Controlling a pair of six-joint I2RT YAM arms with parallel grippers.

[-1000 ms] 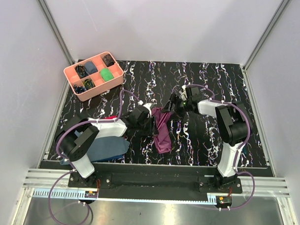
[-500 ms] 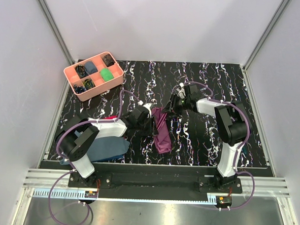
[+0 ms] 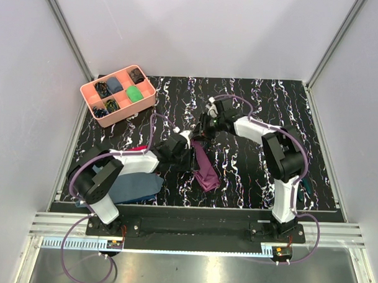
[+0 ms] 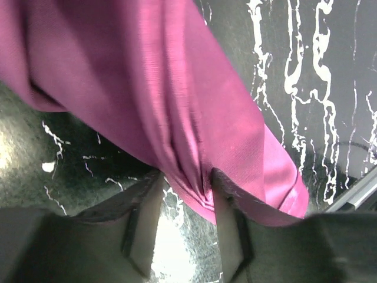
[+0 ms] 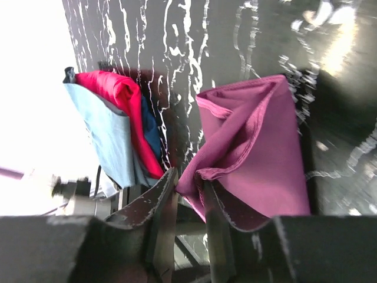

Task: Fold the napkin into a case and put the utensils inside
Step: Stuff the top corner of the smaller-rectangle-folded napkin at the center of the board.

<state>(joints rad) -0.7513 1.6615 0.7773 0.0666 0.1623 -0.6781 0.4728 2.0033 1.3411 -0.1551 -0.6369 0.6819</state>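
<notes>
The plum-purple napkin [image 3: 206,170] lies folded into a narrow oblong of several layers between the arms; I cannot tell whether it forms a case. My left gripper [image 3: 189,157] sits at its left edge. In the left wrist view the cloth [image 4: 177,88] bunches between the tips of that gripper [image 4: 185,183] and drapes over the right finger. My right gripper [image 3: 200,134] is at the napkin's far end. In the right wrist view a folded corner of the napkin [image 5: 259,147] is pinched between its narrow jaws [image 5: 187,180]. The utensils are at the far right, partly hidden by my right arm.
A pink compartment tray [image 3: 131,112] with small items stands at the far left. A slate-blue cloth [image 3: 134,186] [image 5: 103,135] lies under the left arm, a red cloth [image 5: 121,100] tucked in it. Grey walls close three sides.
My right gripper closed on the napkin's far corner and moved left and slightly away, dragging that end leftward. The left gripper stayed put.
</notes>
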